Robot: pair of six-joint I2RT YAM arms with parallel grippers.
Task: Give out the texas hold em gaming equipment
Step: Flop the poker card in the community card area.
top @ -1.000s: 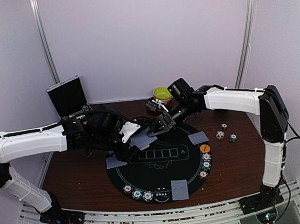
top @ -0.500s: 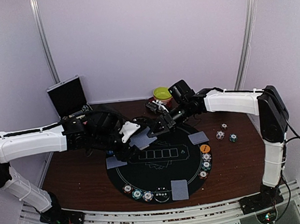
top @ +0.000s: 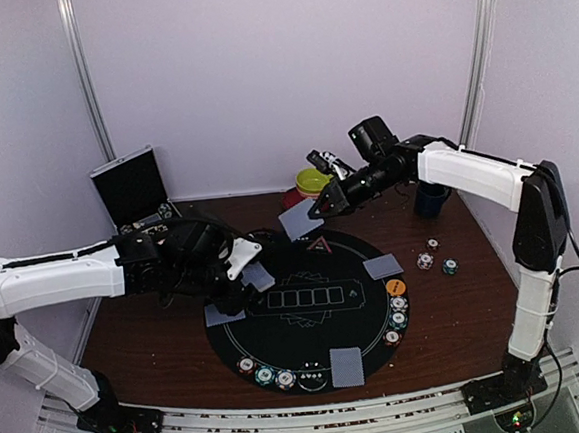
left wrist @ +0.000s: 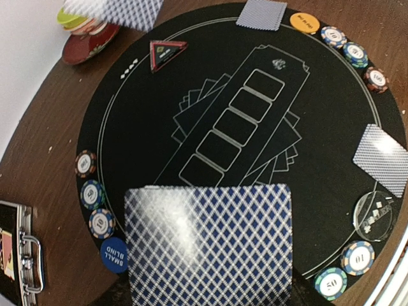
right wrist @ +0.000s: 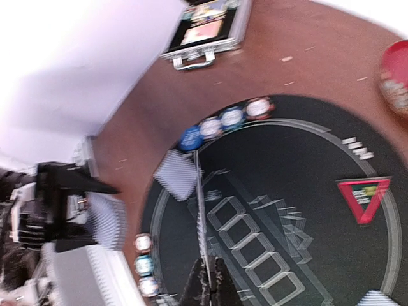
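A brown table (top: 458, 314) carries a round black mat (top: 309, 330) at its middle. The left arm (top: 63, 274) reaches in from the left and the right arm (top: 467, 172) from the right, raised over the mat's far edge. An open case (top: 130, 186) stands at the far left corner. A yellow-green bowl (top: 313, 180) on a red saucer (top: 293, 196) sits just beyond the mat, and a dark blue mug (top: 431, 198) stands farther right. The left gripper (top: 242, 278) hovers over the mat's left side with a deck of cards (left wrist: 207, 245) clamped in it, patterned backs up; its fingers are hidden under the deck. The right gripper (top: 317, 209) has its fingers (right wrist: 220, 284) pressed together on the edge of a single card (top: 298, 219), held in the air above the far rim of the mat, near the bowl. Three dealt cards lie face down on the mat: at the left (top: 222, 314), right (top: 383, 265) and near (top: 346, 364) edges. A red triangle marker (top: 317, 246) lies on the far side. Striped chips line the near rim (top: 265, 371) and the right rim (top: 398, 313), and three loose chips (top: 425, 261) lie on the bare table to the right. An orange button (top: 395, 286) heads the right row, and a blue button (left wrist: 115, 254) ends the left one.
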